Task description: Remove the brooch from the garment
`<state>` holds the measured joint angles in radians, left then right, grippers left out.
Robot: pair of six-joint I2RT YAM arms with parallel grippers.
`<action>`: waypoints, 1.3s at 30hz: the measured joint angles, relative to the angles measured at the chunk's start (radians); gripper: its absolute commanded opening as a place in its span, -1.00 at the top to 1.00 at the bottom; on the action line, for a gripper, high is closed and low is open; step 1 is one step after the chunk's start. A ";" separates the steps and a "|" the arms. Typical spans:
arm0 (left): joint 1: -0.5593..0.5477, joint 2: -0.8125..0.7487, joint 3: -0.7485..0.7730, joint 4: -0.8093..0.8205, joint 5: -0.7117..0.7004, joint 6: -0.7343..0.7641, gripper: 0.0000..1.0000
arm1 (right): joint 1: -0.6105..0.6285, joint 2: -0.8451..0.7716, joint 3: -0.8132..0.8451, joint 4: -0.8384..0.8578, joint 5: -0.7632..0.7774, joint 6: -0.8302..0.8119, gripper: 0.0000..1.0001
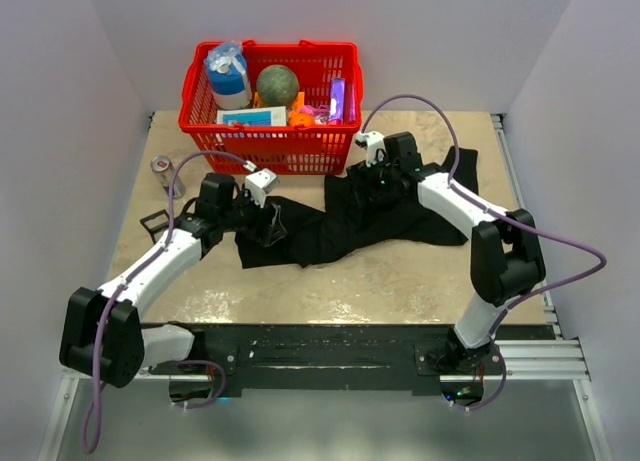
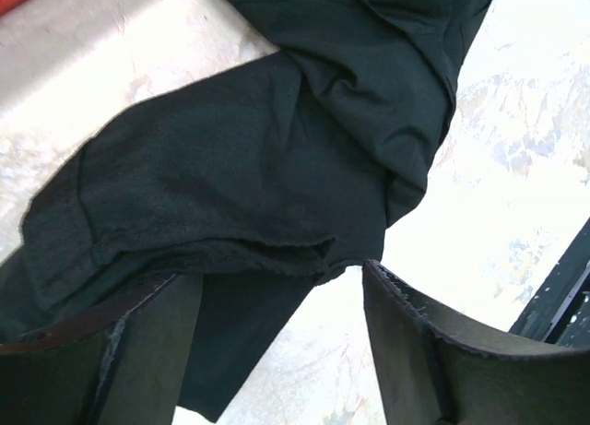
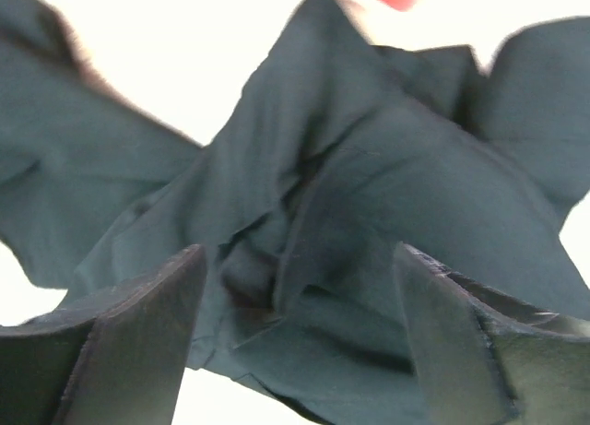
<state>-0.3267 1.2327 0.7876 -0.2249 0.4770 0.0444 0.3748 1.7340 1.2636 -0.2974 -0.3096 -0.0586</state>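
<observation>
The black garment [image 1: 350, 221] lies crumpled across the middle of the table, from the left arm to the right arm. The brooch is hidden; no silvery disc shows in any view. My left gripper [image 1: 268, 219] is open over the garment's left end; in the left wrist view [image 2: 277, 351] a folded hem [image 2: 240, 250] lies just ahead of the fingers. My right gripper [image 1: 372, 186] is open over the garment's upper right part; the right wrist view [image 3: 295, 351] shows bunched folds of cloth [image 3: 350, 213] between the fingers.
A red basket [image 1: 270, 131] with a ball, a carton and packets stands at the back, close to the garment's top edge. A small metal can [image 1: 163, 168] stands at the far left. A black clip-like object [image 1: 155, 223] lies beside the left arm.
</observation>
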 measured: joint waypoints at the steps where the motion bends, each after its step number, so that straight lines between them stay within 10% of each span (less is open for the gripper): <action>1: 0.000 0.010 0.000 0.003 0.000 -0.002 -0.28 | 0.000 0.000 0.000 0.001 0.021 0.017 -0.16; 4: 0.000 0.047 0.000 0.015 0.006 -0.012 -0.01 | -0.001 0.010 0.001 0.021 0.059 0.058 0.63; 7: 0.000 0.069 0.001 0.033 0.016 -0.024 0.41 | -0.001 0.042 0.012 0.031 0.073 0.073 1.00; 10: 0.000 0.085 0.015 0.044 0.021 -0.016 1.00 | -0.001 0.074 0.027 0.023 0.087 0.079 1.00; 23: 0.016 0.027 0.244 -0.058 -0.005 0.129 1.00 | -0.173 -0.140 0.177 -0.122 -0.055 0.051 1.00; 39: 0.071 -0.130 0.495 -0.071 -0.383 0.282 1.00 | -0.238 -0.476 0.449 -0.051 -0.021 0.048 1.00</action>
<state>-0.2562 1.1023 1.2823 -0.2958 0.0937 0.3260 0.1364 1.2575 1.7123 -0.3485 -0.3305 -0.0101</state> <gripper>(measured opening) 0.018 0.010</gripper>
